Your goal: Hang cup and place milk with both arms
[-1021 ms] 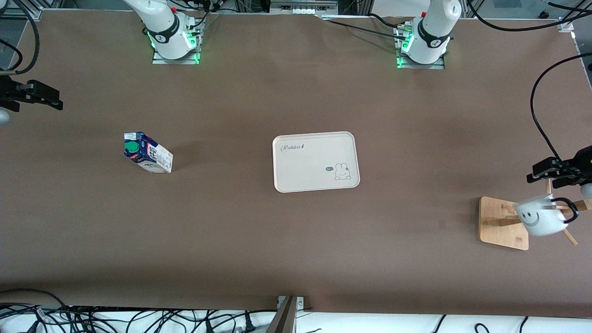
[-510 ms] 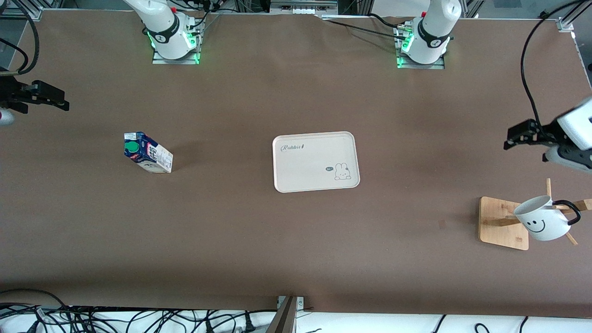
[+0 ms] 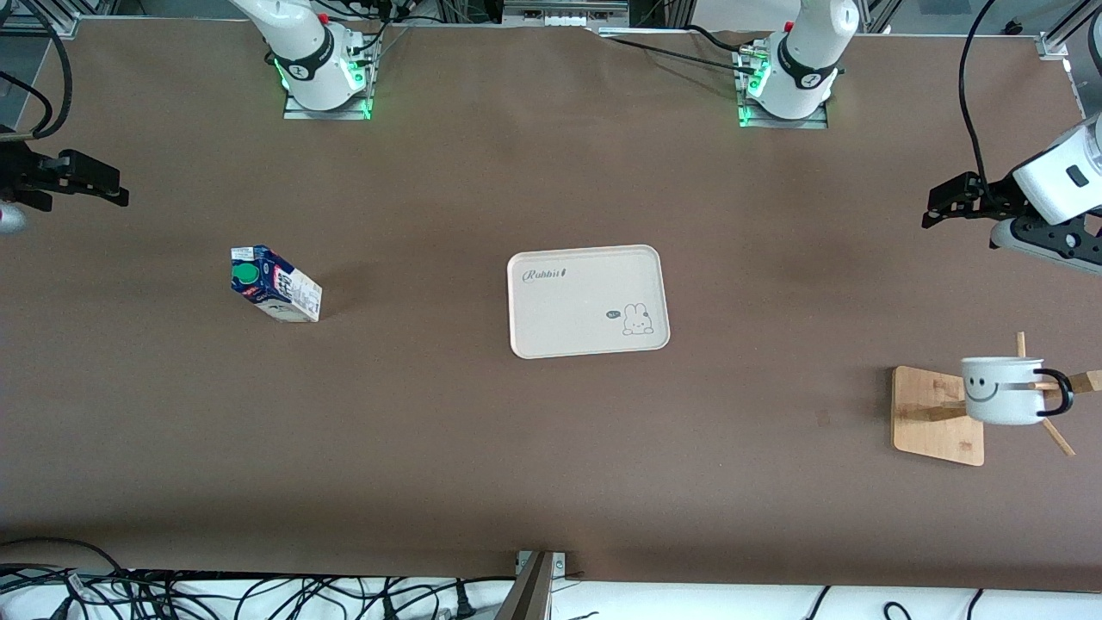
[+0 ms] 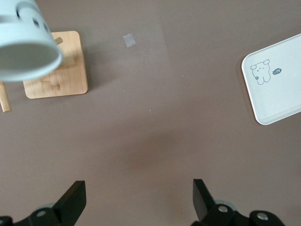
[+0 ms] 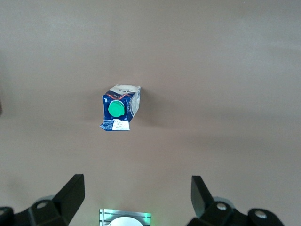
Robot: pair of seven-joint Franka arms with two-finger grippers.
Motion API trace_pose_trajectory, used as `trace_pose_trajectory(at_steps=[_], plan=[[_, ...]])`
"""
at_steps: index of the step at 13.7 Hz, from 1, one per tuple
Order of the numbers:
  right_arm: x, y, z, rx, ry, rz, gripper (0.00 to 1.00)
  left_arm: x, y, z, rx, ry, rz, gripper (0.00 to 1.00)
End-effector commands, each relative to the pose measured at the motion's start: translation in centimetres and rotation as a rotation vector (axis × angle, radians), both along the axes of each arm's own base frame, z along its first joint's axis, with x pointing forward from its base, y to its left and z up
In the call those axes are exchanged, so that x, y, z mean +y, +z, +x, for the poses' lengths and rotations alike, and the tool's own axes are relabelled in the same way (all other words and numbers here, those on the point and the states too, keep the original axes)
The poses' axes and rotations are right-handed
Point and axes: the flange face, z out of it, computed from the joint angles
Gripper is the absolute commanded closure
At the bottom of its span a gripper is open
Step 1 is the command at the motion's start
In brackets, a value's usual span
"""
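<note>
Front view, contents by size, clock bearings taken on that view.

1. Counter (image 3: 482, 448): brown cover, carries everything below.
2. Left pincer (image 3: 945, 200), 3 o'clock edge: over bare counter, fingers apart, holding nothing. Right pincer (image 3: 90, 179), 9 o'clock edge: over bare counter, fingers apart, empty, waiting.
3. Tray (image 3: 588, 300), centre: cream, empty. Legible script "Rabbit" at its 10 o'clock corner; rabbit drawing with a small speech bubble, too small to read, at its 5 o'clock corner.
4. Wooden rack (image 3: 934, 415), 4 o'clock: square base with pegs.
5. Cup (image 3: 1001, 390): white, black smiley, hanging by its handle on a rack peg. Hanging judged done.
6. Milk (image 3: 274, 283), 9 o'clock of the tray, well apart from it: standing, green cap, printing unreadable. Placing judged not yet done; the tray looks the likely spot.
</note>
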Motion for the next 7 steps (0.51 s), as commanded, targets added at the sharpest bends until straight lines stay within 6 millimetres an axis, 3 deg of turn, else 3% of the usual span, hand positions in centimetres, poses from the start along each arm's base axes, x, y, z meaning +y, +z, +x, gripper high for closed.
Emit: trace_pose_trajectory(at_steps=[1, 7], plan=[[-0.29, 0.48, 0.04, -0.005, 0.004, 0.02, 0.0, -0.13, 0.11, -0.57, -0.011, 0.047, 0.026, 0.0], [-0.38, 0.48, 0.04, -0.005, 0.002, 0.019, 0.0, -0.86, 0.62, -0.2, -0.041, 0.196, 0.038, 0.0]])
